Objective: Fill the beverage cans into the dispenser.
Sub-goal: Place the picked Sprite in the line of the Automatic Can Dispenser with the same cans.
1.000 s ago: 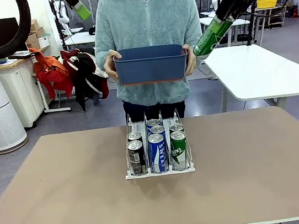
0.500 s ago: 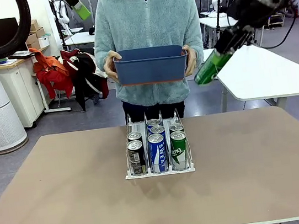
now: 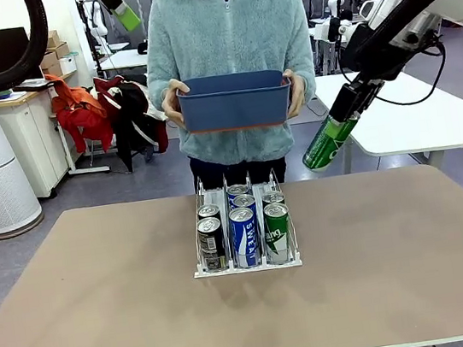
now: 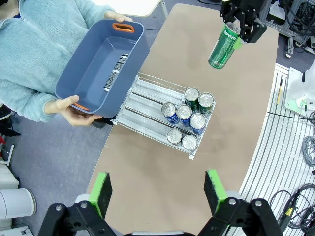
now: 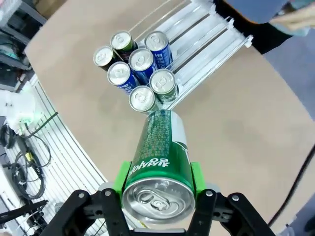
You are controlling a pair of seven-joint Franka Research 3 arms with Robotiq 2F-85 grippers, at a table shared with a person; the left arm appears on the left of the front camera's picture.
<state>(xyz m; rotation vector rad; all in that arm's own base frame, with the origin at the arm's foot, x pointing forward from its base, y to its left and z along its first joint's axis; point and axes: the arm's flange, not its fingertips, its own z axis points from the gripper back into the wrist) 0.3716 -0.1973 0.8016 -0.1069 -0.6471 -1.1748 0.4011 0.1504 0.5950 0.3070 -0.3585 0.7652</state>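
Right claw [image 3: 342, 121] tight on green can [image 3: 324, 146], long axis slanted, base down toward dispenser [image 3: 248, 267]; left claw [image 4: 158, 191] wide.

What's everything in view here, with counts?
dispenser: one, white, table middle.
black cans: two, left lane.
blue cans: three, middle lane.
green cans: two, right lane.
held green can: one, in air right of the dispenser.
bin: one, dark blue, held up behind the dispenser.
dark can: one, lying in the bin.
table: one, tan.
person's hands: two, on bin ends.
left tool: open, above the table.
right tool: shut on the held green can.
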